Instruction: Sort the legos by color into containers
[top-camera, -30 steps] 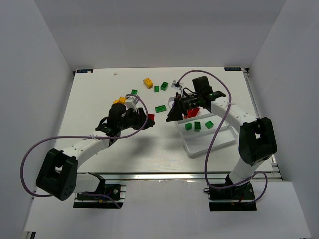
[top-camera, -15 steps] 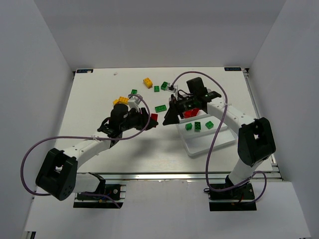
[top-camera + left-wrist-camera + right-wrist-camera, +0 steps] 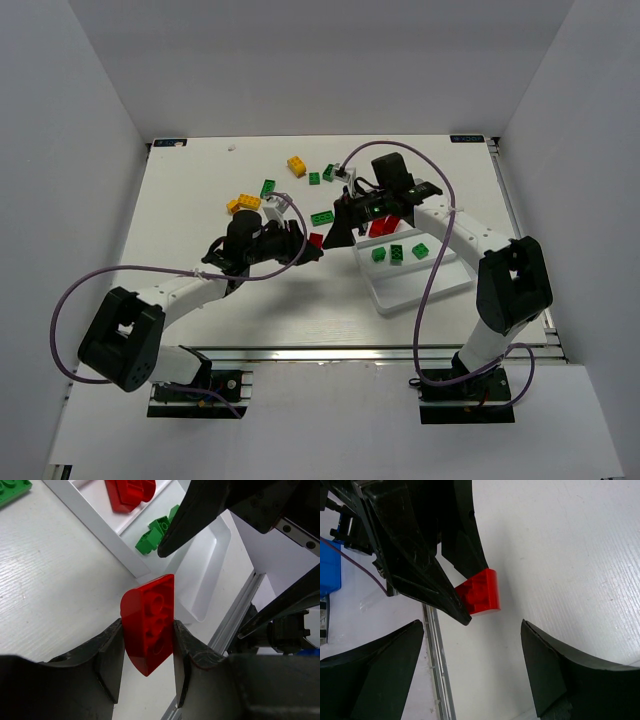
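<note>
The left hand (image 3: 306,245) pinches a red lego (image 3: 148,623) across its flat sides, holding it just at 9 o'clock of the white tray (image 3: 428,284). This hold probably presents the brick for transfer, since the tray already contains red legos (image 3: 383,226). The right hand (image 3: 472,625) faces the brick with fingers spread, apparently ready to receive it. Compared with one second ago, the left hand stands nearer the tray, and the right hand is spread wider.

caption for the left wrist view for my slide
Left pincer clamping a red brick near the corner of the white tray, with green bricks already inside.
</note>
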You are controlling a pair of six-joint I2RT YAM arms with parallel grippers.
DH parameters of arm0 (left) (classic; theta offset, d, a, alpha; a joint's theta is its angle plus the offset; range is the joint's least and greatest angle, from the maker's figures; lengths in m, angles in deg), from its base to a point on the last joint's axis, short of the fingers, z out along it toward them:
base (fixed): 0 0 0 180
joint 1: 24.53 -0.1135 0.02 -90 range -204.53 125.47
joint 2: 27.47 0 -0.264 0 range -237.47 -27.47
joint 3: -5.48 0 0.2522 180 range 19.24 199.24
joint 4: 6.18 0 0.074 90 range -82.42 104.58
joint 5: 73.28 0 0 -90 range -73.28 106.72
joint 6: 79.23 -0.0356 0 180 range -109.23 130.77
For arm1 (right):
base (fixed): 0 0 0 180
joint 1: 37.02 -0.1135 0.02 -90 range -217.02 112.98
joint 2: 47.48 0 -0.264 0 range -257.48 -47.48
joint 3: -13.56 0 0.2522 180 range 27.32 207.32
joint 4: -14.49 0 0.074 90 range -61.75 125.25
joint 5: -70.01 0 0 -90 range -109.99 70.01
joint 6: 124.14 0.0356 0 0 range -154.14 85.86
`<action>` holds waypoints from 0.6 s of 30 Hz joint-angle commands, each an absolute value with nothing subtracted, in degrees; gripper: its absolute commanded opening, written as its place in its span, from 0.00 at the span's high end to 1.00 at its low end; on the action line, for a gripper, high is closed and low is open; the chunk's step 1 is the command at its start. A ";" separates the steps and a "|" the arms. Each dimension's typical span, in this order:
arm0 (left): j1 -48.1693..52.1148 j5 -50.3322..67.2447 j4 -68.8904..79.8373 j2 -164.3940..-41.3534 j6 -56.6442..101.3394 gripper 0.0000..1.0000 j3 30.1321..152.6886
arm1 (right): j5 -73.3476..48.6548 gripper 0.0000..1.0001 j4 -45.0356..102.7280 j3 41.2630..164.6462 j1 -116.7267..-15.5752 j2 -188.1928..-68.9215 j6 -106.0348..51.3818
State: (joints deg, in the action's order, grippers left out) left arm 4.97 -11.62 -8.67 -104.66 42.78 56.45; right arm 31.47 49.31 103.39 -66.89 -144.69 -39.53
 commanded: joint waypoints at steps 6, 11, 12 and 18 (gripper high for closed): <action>5.36 -18.26 -14.57 -104.37 43.55 0.73 55.10 | 30.73 0.19 45.74 104.93 -67.17 -144.15 -36.51; 5.36 -18.97 -16.76 -103.49 44.51 0.73 53.70 | 29.58 0.21 45.83 105.54 -67.17 -145.03 -35.20; 5.36 -19.05 -17.29 -103.49 44.69 0.73 53.52 | 29.06 0.21 45.92 105.72 -67.17 -145.12 -34.59; 5.44 -19.23 -18.35 -103.76 45.31 0.73 53.43 | 29.76 0.23 43.99 105.19 -67.26 -146.09 -29.40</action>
State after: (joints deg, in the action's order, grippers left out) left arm 5.01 -17.74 -15.67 -105.14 44.85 53.59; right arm 29.46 46.75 103.42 -66.94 -145.38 -32.69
